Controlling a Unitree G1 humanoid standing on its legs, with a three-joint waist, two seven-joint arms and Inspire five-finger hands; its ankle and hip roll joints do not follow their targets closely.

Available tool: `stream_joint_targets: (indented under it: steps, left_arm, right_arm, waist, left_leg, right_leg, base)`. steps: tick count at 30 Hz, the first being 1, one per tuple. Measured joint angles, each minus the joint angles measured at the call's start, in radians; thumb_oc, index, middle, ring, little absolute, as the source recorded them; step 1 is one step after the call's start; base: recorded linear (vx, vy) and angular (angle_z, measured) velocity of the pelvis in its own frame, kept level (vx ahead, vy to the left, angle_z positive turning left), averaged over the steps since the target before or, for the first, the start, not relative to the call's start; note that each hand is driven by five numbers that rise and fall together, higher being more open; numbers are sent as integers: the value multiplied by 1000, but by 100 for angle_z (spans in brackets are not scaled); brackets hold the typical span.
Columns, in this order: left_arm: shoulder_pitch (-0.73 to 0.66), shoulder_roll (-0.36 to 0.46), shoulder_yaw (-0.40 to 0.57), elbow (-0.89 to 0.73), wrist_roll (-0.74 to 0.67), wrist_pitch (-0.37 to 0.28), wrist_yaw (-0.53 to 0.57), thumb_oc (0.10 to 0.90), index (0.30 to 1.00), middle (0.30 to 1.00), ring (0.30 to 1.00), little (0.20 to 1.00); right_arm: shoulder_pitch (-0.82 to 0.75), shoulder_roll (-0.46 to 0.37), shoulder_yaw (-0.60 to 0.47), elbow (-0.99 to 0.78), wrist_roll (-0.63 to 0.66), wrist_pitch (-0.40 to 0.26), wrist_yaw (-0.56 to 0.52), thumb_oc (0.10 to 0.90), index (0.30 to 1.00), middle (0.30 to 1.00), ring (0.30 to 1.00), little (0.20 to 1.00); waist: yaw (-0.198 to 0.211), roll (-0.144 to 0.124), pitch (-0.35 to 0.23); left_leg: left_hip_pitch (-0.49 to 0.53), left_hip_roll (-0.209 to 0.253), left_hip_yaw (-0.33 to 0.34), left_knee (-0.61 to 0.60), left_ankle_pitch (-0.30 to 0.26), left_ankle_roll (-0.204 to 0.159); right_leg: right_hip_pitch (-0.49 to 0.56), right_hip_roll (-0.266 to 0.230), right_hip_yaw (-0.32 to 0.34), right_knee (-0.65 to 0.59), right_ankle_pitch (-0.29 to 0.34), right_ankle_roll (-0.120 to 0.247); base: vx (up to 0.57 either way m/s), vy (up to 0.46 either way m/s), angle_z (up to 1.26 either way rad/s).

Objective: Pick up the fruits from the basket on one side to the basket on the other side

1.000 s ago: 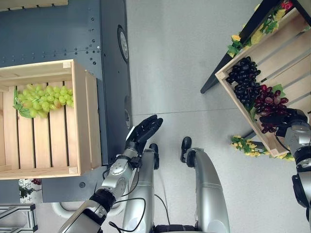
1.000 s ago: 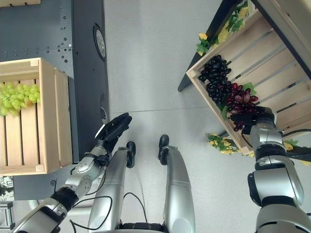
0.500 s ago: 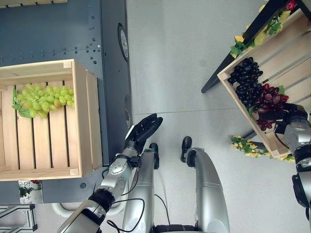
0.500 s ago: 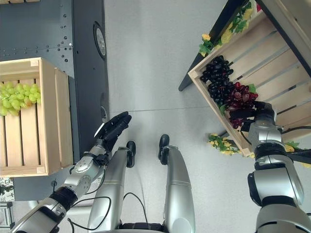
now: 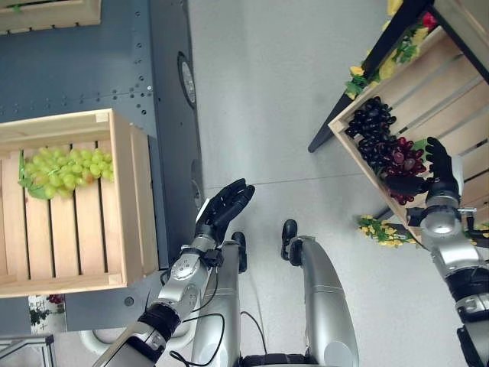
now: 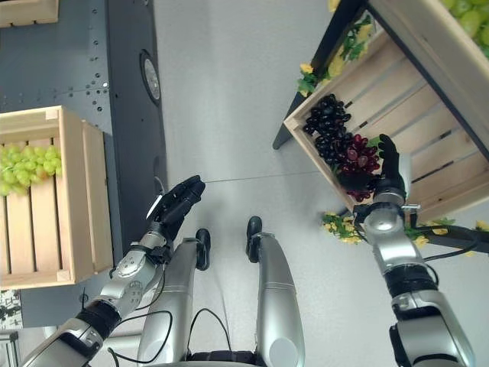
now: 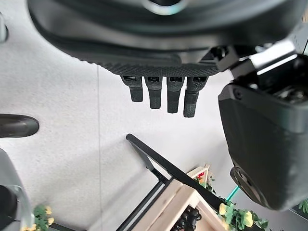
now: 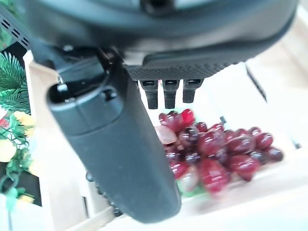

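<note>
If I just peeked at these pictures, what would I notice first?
Probably the red grapes beside the black grapes in the wooden crate on the robot's right, with the right hand reaching over them. Next, the green grapes in the other crate on the left.

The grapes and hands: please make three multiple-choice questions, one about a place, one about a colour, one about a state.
1. Where do the green grapes lie?
A. in the crate on the robot's left
B. on the floor
C. in the left hand

2. What colour is the bunch nearest the right hand?
A. yellow
B. red
C. green

3. How is the left hand?
A. shut on grapes
B. pressing on a crate
C. open, holding nothing

Answers:
1 A: the green bunch rests on the slats of the left crate.
2 B: the red grapes lie just past that hand's fingers, beside the black grapes.
3 C: its fingers are straight, over bare floor.
</note>
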Motion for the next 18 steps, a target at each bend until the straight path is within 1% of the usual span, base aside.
stream_joint_targets:
  steps: [2,5,6,8,10,12,13,14,16,17,18]
  left_arm:
    - [-3,-4,6,-1,0,-4,6,800,900,900,900,900]
    - [19,-11,32,-1,0,-14,8,800,900,900,900,900]
    - [25,-14,33,-2,0,-17,12,800,900,900,900,900]
    - [39,-23,39,-5,1,-24,26,800,900,900,900,900]
    - [41,-34,41,-5,20,-25,32,800,900,900,900,900]
    - [39,-45,40,-23,51,-36,44,800,900,900,900,900]
    - [37,-48,40,-24,62,-41,46,800,900,900,900,900]
    - [32,-54,39,-27,80,-48,49,800,900,900,900,900]
    - [19,-56,32,-37,104,-65,61,800,900,900,900,900]
    - [18,-55,28,-43,124,-71,75,800,900,900,900,900]
    - [15,-55,17,-51,175,-88,108,800,900,900,900,900]
  right_arm:
    - [18,4,-2,-1,-30,0,-26,800,900,900,900,900]
    - [66,38,-15,-63,-48,0,-72,800,900,900,900,900]
    - [92,52,-18,-95,-73,-2,-89,800,900,900,900,900]
    - [134,85,-20,-154,-121,-30,-111,800,900,900,900,900]
    - [168,105,-18,-205,-184,-35,-125,800,900,900,900,900]
    - [199,127,-10,-264,-282,-76,-132,800,900,900,900,900]
    - [201,131,-8,-272,-305,-86,-132,800,900,900,900,900]
    - [197,131,3,-285,-352,-110,-132,800,900,900,900,900]
    - [174,130,28,-305,-402,-125,-133,800,900,900,900,900]
    - [161,130,39,-311,-425,-128,-133,800,900,900,900,900]
    - [136,129,63,-315,-444,-143,-133,800,900,900,900,900]
  waist:
    - [-3,-2,0]
    - [-26,-3,0]
    - [-35,-4,-1]
    - [-49,-4,0]
    - [-52,-4,0]
    - [-53,-4,-1]
    - [-53,-5,-1]
    - [-53,-4,-1]
    - [-52,-4,-1]
    - [-52,-4,-1]
    - [-52,-4,-1]
  left_leg:
    - [9,1,9,-8,0,0]
    - [20,2,9,-21,0,0]
    - [28,2,13,-27,0,0]
    - [41,3,15,-40,0,0]
    - [50,3,19,-49,0,0]
    - [53,4,21,-57,0,0]
    - [53,4,21,-59,0,0]
    - [54,4,22,-62,0,0]
    - [56,4,23,-69,2,-2]
    - [57,4,24,-74,4,-5]
    - [62,2,25,-81,7,-9]
  right_leg:
    - [2,0,6,-2,-1,1]
    - [13,4,8,-14,-1,1]
    - [18,5,11,-17,-1,2]
    - [28,6,12,-29,-1,2]
    - [33,8,14,-34,-1,2]
    - [34,9,17,-38,-1,2]
    - [34,9,17,-39,-1,2]
    - [34,9,17,-40,0,4]
    - [35,9,17,-45,2,6]
    - [35,8,17,-48,2,7]
    - [37,7,17,-49,2,7]
  base:
    - [29,39,-9]
    - [26,35,-3]
    - [22,43,-4]
    - [12,37,-4]
    - [4,43,-4]
    - [0,43,-4]
    - [-11,31,-1]
    - [0,0,0]
    - [-35,34,0]
    - [-35,24,0]
    - [0,0,0]
